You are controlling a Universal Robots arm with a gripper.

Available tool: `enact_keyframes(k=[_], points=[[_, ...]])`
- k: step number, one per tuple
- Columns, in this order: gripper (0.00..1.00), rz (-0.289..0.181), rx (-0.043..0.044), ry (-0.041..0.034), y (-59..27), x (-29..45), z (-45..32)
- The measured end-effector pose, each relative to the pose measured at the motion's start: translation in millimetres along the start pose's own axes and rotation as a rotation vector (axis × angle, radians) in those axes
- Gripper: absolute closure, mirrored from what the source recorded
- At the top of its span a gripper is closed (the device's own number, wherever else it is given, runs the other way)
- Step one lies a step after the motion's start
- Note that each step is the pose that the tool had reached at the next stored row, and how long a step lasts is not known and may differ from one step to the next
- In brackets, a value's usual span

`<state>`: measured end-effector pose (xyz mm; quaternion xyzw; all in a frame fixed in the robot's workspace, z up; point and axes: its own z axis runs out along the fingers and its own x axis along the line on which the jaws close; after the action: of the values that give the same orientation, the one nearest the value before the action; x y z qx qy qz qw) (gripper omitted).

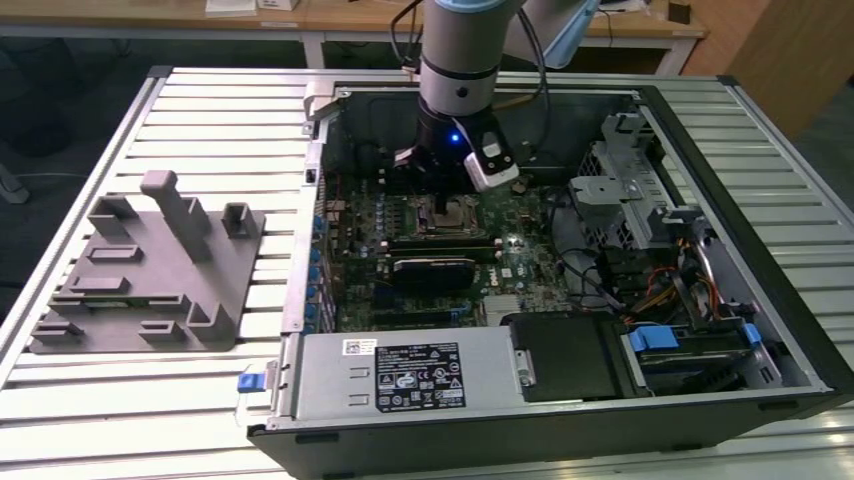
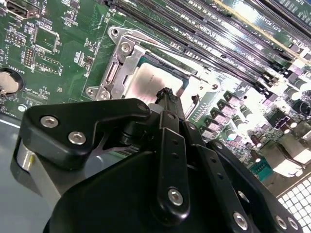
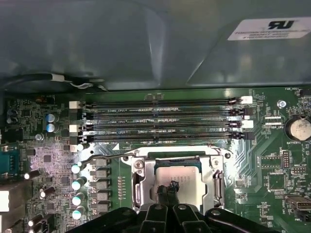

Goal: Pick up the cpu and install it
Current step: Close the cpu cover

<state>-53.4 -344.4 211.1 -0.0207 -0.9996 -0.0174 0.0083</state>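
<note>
You've got the arm down inside the open computer case (image 1: 641, 100) on the slatted desk (image 1: 200, 110), well away from the grey holder (image 1: 147, 270). In the first wrist view the cpu (image 3: 187, 178) lies flat and square inside the metal socket frame (image 3: 138, 182), just beside the memory slots (image 3: 160, 119). The gripper (image 3: 169, 188) is right over the chip's middle. The fingers (image 3: 164, 196) are drawn narrow, tips together, with nothing between them. They point down at the metal top and either touch it or sit a hair above; I can't tell which.

So I'd say you're in the install step, with the chip already sitting in its socket rather than carried. I can't tell whether the frame is latched. Any move from here calls for a straight, gentle hand. A sideways drag or a hard press could shift the chip or hurt the contacts beneath it.
</note>
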Motion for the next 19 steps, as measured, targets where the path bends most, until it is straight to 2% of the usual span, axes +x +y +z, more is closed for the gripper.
enact_keyframes(k=[12,19], points=[[0.89,-0.008,0.0003,0.0003,-2.3,12.0,4.2],[0.89,-0.015,0.0004,0.0006,-2.5,14.3,6.9]])
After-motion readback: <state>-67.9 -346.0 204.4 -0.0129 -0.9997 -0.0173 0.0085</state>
